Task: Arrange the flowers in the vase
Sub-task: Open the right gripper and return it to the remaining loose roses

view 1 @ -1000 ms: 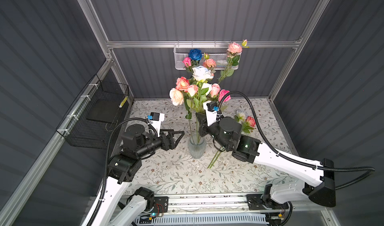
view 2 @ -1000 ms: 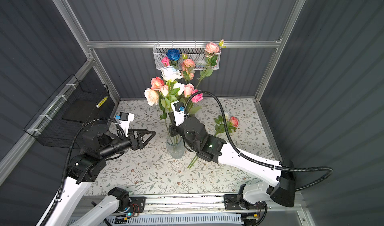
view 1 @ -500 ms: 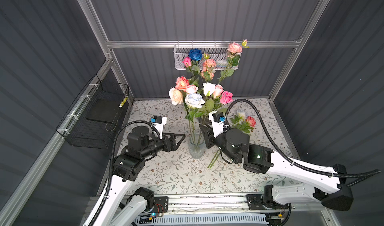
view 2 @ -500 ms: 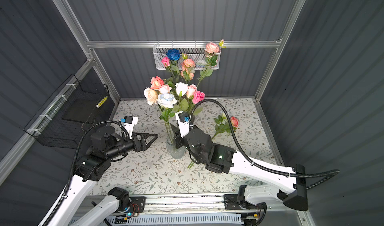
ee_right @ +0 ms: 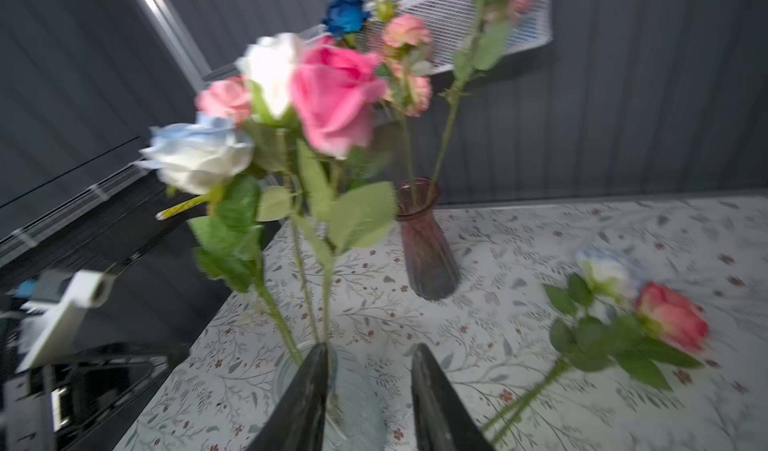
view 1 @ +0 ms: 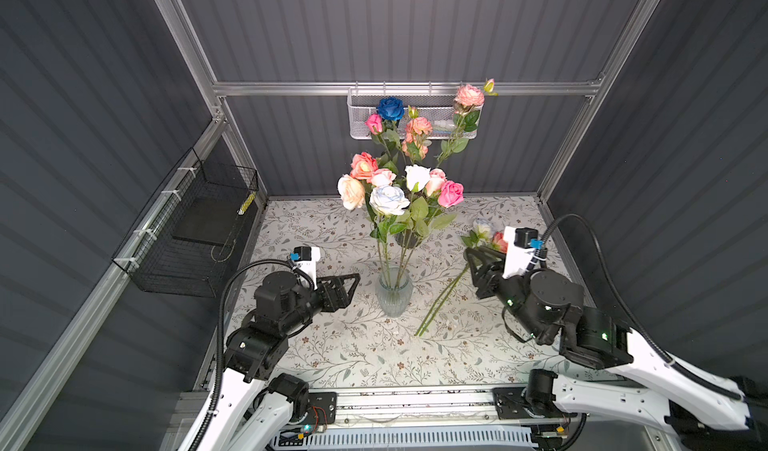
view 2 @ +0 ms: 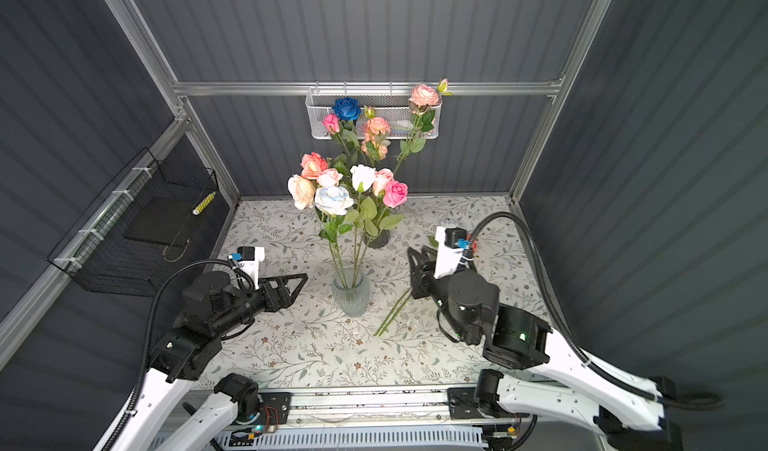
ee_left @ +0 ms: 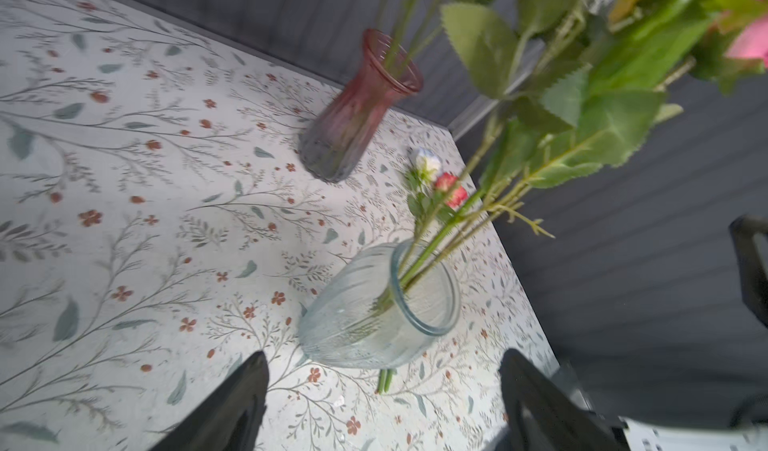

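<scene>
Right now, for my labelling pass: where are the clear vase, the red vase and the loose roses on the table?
clear vase [view 1: 394, 297]: in a top view, ribbed glass belly.
red vase [ee_right: 428, 253]: right wrist view, mid body.
loose roses [view 1: 440, 303]: in a top view, bare stems.

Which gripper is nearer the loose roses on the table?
Right. The right gripper is close beside the loose roses' stems; the left gripper is across the clear vase from them.

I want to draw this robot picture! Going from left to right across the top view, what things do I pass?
A black wire basket → left gripper → clear vase → right gripper.
</scene>
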Tool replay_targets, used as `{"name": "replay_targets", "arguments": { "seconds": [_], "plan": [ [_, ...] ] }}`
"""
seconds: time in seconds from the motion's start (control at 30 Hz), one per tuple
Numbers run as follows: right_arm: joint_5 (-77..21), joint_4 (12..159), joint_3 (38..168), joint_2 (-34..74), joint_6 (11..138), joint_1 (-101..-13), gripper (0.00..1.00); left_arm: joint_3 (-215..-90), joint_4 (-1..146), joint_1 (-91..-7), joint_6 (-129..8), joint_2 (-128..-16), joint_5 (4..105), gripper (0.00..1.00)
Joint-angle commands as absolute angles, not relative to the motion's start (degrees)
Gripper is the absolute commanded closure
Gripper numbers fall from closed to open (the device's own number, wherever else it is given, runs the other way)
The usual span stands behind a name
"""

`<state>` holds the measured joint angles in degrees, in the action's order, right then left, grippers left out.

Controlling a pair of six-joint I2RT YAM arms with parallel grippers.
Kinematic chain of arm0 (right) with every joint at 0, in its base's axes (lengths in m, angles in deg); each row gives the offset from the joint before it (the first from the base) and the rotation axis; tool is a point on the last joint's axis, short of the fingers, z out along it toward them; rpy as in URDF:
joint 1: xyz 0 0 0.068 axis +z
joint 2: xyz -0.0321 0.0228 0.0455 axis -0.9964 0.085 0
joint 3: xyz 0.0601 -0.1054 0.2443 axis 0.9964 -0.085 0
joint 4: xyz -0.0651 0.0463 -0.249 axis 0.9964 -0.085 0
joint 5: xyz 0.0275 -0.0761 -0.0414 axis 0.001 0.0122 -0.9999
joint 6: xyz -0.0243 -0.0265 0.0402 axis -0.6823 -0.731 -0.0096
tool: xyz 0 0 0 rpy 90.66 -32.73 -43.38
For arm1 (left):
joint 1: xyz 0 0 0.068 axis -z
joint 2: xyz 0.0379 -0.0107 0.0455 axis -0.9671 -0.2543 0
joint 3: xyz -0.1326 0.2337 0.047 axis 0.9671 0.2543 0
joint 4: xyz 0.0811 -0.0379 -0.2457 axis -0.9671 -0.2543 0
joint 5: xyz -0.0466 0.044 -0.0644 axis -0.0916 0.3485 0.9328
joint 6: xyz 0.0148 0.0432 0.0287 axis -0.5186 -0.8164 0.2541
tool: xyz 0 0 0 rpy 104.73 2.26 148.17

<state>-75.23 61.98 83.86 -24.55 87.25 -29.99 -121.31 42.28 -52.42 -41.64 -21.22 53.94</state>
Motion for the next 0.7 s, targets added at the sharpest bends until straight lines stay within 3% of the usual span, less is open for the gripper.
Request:
{"name": "replay_targets", "arguments": {
  "seconds": [0.0, 0.13, 0.23, 0.5, 0.67],
  "plan": [
    [-64.70, 48.41, 80.73, -23.72, 98.87, -41.97, 0.63, -117.54, 39.33, -52.32, -32.28, -16.86, 40.38, 0.11],
    [-48.44, 47.86, 78.11, -13.90, 100.17, -56.62, 0.63, -114.24, 37.46, -52.33, -26.20, -15.25, 38.90, 0.12],
    [-42.97, 49.19, 78.93, -2.45, 100.38, -61.91, 0.64, -113.78, 36.45, -52.32, -23.87, -16.81, 41.07, 0.13],
    [-39.52, 55.00, 86.45, 21.80, 97.93, -65.98, 0.59, -116.63, 35.82, -52.30, -25.59, -21.43, 46.01, 0.13],
    [-40.25, 56.56, 90.73, 30.71, 97.96, -67.27, 0.60, -116.95, 36.50, -52.28, -26.07, -22.60, 46.75, 0.13]
  ]
}}
